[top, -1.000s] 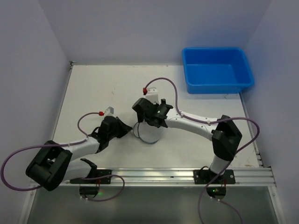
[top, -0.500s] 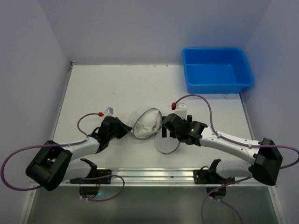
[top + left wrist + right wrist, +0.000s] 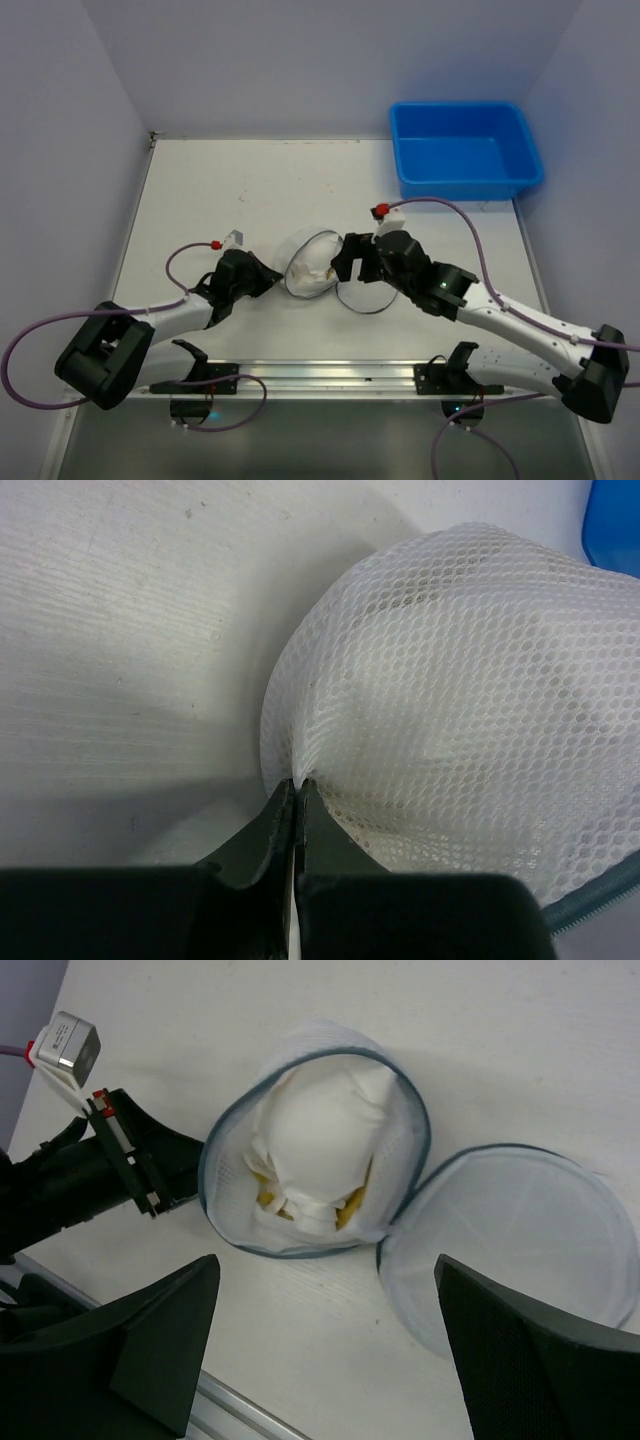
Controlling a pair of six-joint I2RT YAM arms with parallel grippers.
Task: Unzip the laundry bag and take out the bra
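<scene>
The laundry bag (image 3: 305,268) lies open at table centre, its round mesh lid (image 3: 372,298) flapped out to the right. In the right wrist view the bag (image 3: 232,1192) shows its dark rim, with the lid (image 3: 515,1240) beside it. The bra (image 3: 318,1130) sits inside, pale lining up, mustard-yellow edges (image 3: 352,1208) showing. My left gripper (image 3: 270,283) is shut on a pinch of the bag's mesh (image 3: 450,680) at its left side (image 3: 297,782). My right gripper (image 3: 347,268) is open and empty, hovering well above the bag's right edge, with its wide fingers (image 3: 150,1345) framing the near table.
A blue plastic bin (image 3: 465,150) stands at the back right; its corner shows in the left wrist view (image 3: 618,520). A metal rail (image 3: 330,375) runs along the near table edge. Purple walls close in the left, back and right.
One second ago my right gripper was over the closed bag. It swung right and the lid came open, then it moved back up-left over the bag. The left gripper kept its pinch.
</scene>
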